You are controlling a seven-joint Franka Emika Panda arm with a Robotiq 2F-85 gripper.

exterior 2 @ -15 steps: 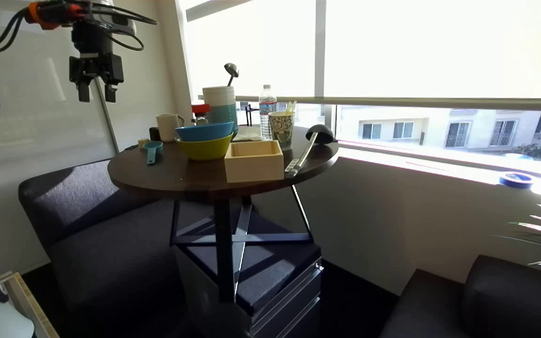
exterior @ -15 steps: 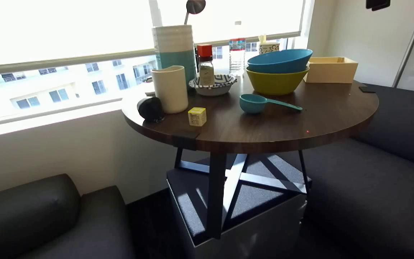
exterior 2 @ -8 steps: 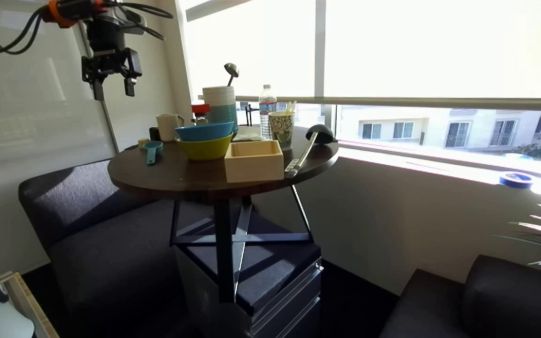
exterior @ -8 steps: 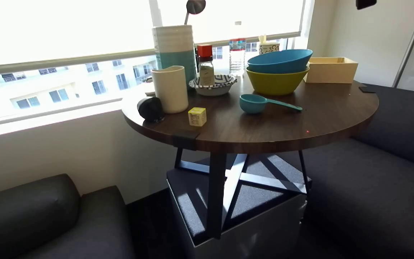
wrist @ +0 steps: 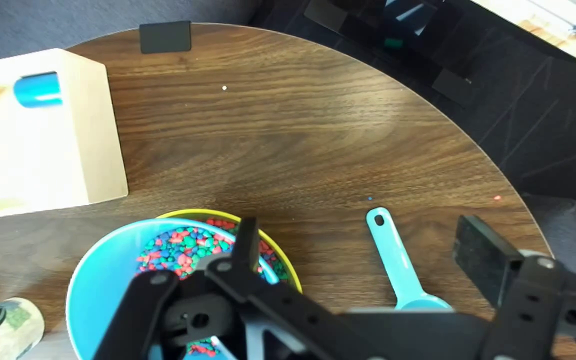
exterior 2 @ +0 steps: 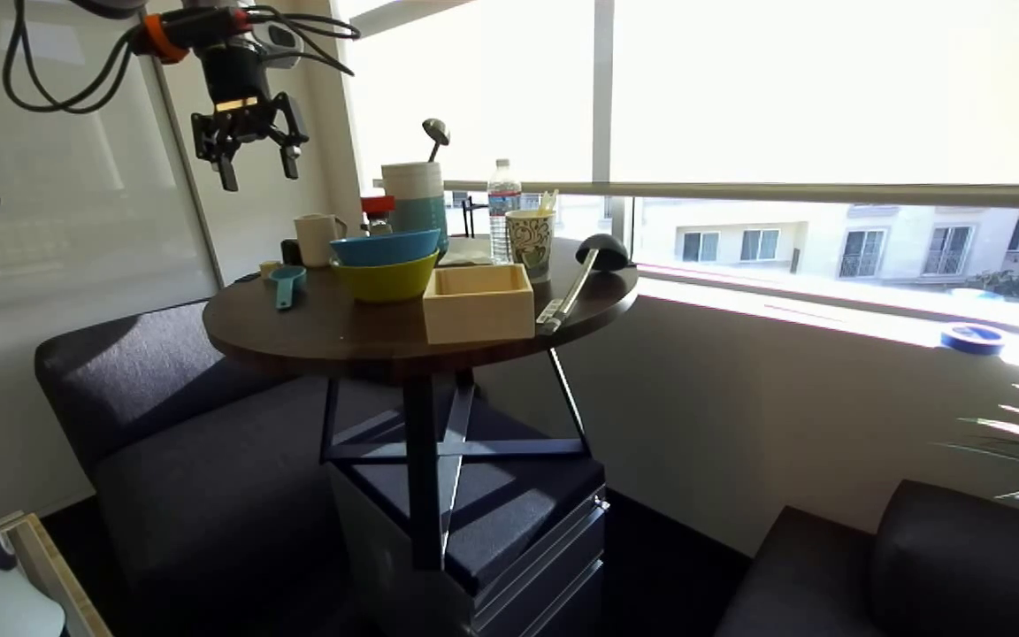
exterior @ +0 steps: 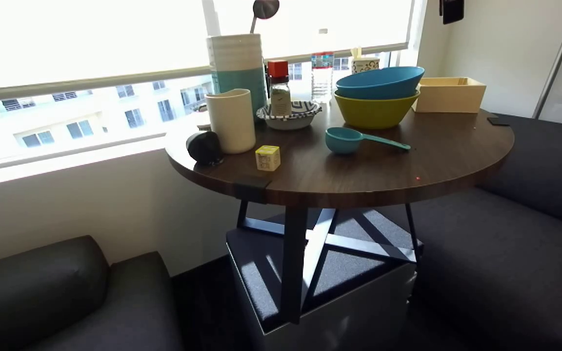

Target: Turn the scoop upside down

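"Where's the scoop (exterior: 343,141)?"

"On the table (exterior: 339,176), near the yellow bowl (exterior: 376,113) and apart from it. It sits mouth up, its handle sticking out to one side."

"And the gripper (exterior 2: 258,170)?"

"In an exterior view it hangs in the air, higher than the yellow bowl, with its fingers (wrist: 485,260) spread wide. In the wrist view the scoop shows between them, and one finger covers a bit of the yellow bowl's rim."

"What's in that bowl?"

"The blue bowl (exterior: 381,84), tilted. Both have red, green and blue bits (wrist: 185,242) in them."

"Anything else around it?"

"The box (exterior: 449,97) stands just beside the yellow bowl, roughly across it from the scoop, and a ladle (exterior 2: 576,287) lies farther out from the bowl on the box's side. The mug (exterior: 232,124) and the small cube (exterior: 268,159) stand well apart from the yellow bowl, on the scoop's side. In both exterior views the bottle (exterior: 322,80) and the paper cup (exterior 2: 530,241) stand farther back than the yellow bowl."
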